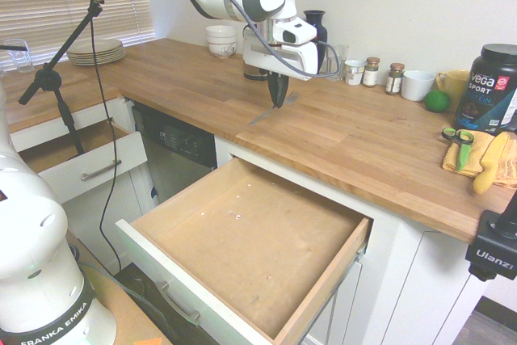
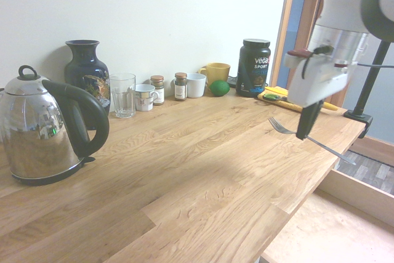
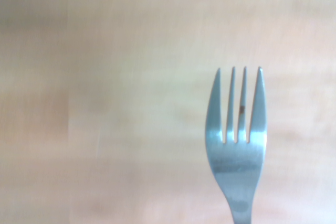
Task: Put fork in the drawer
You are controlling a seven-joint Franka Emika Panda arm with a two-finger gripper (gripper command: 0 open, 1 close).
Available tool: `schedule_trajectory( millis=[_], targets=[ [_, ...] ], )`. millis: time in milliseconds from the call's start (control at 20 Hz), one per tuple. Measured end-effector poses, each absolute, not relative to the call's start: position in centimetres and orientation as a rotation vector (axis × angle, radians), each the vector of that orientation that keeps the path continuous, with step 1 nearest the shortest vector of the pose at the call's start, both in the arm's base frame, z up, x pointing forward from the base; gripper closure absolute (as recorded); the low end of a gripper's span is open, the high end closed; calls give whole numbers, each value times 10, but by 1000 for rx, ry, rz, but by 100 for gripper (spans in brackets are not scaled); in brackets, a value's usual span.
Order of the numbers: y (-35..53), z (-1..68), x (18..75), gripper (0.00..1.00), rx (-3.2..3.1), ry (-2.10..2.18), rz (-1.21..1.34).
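Now gripper (image 2: 303,132) clamps fork (image 2: 282,127) — above counter (image 2: 184,170), drawer (image 1: 242,240) open.

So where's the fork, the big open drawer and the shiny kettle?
fork (image 3: 236,145): wrist view, on the head below the tines.
drawer (image 1: 250,244): first exterior view, on its bare wooden floor.
kettle (image 2: 34,133): second exterior view, on its shiny body.
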State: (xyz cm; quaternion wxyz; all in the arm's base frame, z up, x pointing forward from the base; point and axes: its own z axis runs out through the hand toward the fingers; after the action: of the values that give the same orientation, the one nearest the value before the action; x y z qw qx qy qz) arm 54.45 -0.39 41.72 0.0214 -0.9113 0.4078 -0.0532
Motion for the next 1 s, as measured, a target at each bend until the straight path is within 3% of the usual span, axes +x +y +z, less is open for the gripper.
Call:
schedule_trajectory(
  millis=[500,1000],
  targets=[
    [-18,374,409,100,-2804,1320,-167],
    [-33,322,408,100,-2786,1356,-121]
  ],
)
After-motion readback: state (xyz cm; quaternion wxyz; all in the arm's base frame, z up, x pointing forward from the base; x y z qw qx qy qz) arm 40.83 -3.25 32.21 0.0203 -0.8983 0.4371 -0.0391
